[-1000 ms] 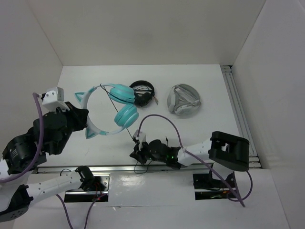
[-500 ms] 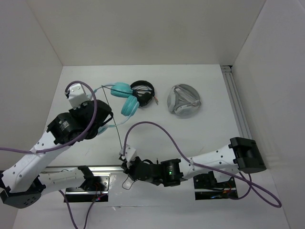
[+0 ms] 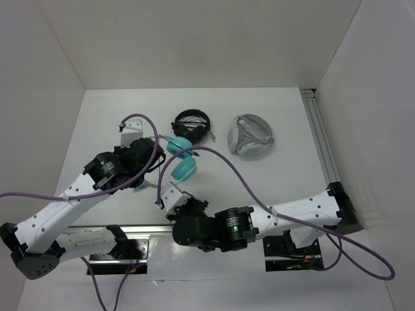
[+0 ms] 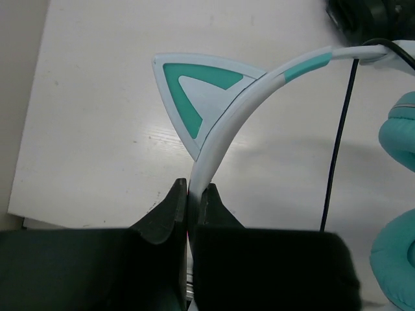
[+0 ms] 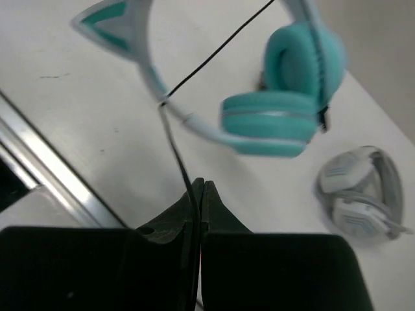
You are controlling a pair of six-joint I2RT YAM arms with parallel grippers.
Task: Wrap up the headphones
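Note:
The headphones [image 3: 183,171] are teal, with two round ear cups and a pale headband; they hang above the table's middle left. My left gripper [image 4: 192,189] is shut on the headband [image 4: 224,129] just below a cat ear [image 4: 194,91]. In the top view the left gripper [image 3: 153,166] sits just left of the cups. My right gripper [image 5: 198,186] is shut on the thin black cable [image 5: 175,139], which runs up to the headband below the ear cups [image 5: 279,120]. In the top view the right gripper [image 3: 162,197] is just below the headphones.
Smaller black headphones [image 3: 192,123] lie just behind the teal pair. Grey-white folded headphones [image 3: 249,136] lie to the right and also show in the right wrist view [image 5: 363,188]. A metal rail [image 3: 321,136] runs along the right wall. White walls enclose the table.
My left arm has carried the headphones right and nearer, turning them. My right arm has risen with the cable, now close under the ear cups.

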